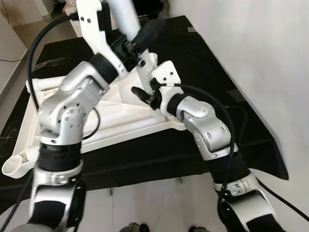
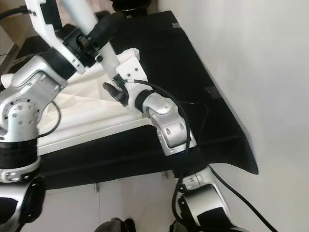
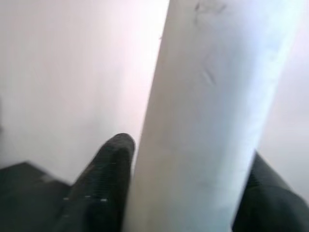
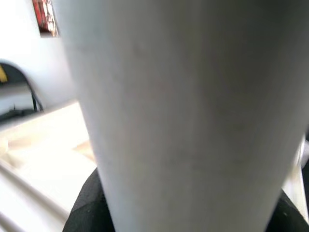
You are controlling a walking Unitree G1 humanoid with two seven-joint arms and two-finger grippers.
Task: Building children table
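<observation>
Right arm: silver, reaching up from the near edge of the worktop [image 1: 159, 150], its right gripper [image 1: 147, 96] at the base of the white table leg [image 1: 126, 14].
Right gripper state: black fingers [image 4: 84, 208] lie on both sides of the leg in the right wrist view, clamped on it low down.
Left arm: bent up from the near left corner, left gripper [image 1: 140, 41] higher on the same leg.
Left gripper state: fingers [image 3: 104, 183] closed around the leg, one dark pad on each side.
Table leg: white tube, standing tilted over the upturned white tabletop [image 1: 120, 121].
Tabletop: lies underside up on the black-covered worktop, toward its left edge; a threaded white leg [image 1: 21, 162] lies at its near left corner.
Writing: none readable; a red patch in the right wrist view is too blurred.
</observation>
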